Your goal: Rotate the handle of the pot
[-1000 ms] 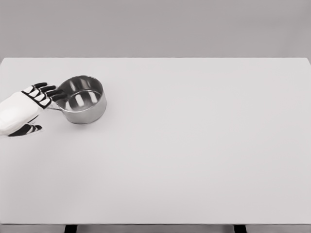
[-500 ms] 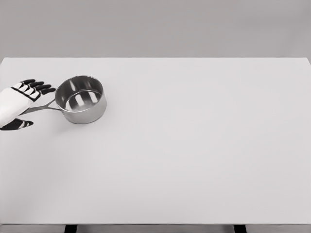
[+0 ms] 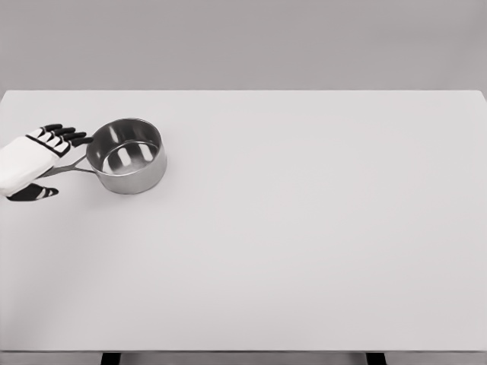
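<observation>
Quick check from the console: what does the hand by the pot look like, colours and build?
Only the left hand shows, beside the steel pot. Its back and palm are a smooth white shell. The fingers are black, with white segments outlined in black near the knuckles. The thumb is black with a white patch. No cables or markings show.

White left hand (image 3: 30, 163), glossy shell, black fingers (image 3: 67, 136), white knuckle segments

Steel-grey pot (image 3: 126, 156), white hand (image 3: 34, 161) w/ black fingers (image 3: 65, 134), white table (image 3: 304, 228).
</observation>
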